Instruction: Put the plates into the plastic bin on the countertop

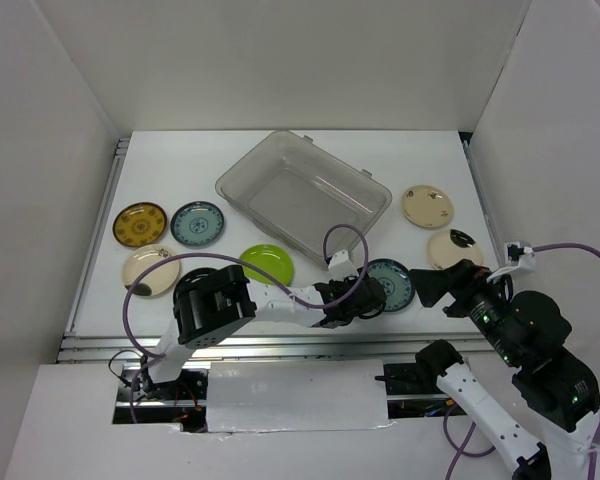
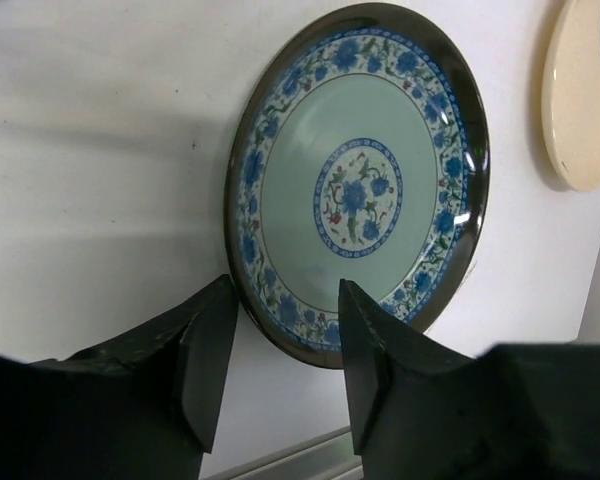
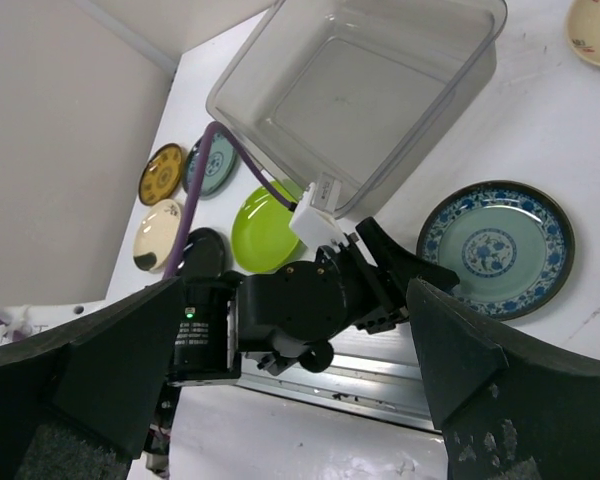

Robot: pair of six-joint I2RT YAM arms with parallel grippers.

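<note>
While the left gripper (image 2: pixel 285 292) hangs low over a teal plate (image 2: pixel 360 190), its jaws stand partly open with the plate's rim between them. One finger (image 2: pixel 205 350) shows just outside the plate's near rim, and the other overlaps the patterned rim band. Contact with the plate: cannot tell from the left wrist view. This plate lies flat on the countertop (image 1: pixel 180 165), near the front rail (image 1: pixel 280 345) and just off the near corner of the bin (image 1: pixel 242 172).

Bin: upright, set at an angle toward the back of the countertop. Every plate in view lies outside it, flat on the countertop.

Left of bin: golden-brown plate (image 1: pixel 140 224) and second teal plate (image 1: pixel 198 224) side by side. A cream plate (image 1: pixel 150 268) lies in front of them. Lime plate (image 1: pixel 267 264) lies just off the bin's front-left wall. Black plate (image 3: pixel 204 250) shows between the cream and lime ones; in the top view the left arm covers part of it.

Right of bin: second cream plate (image 1: pixel 427 206), and nearer the rail a third cream plate (image 1: pixel 453 246), partly covered by the right gripper (image 3: pixel 295 295).

Right gripper: jaws wide, holding nothing, raised above the countertop. It faces the left gripper and the first teal plate from the right side.
</note>
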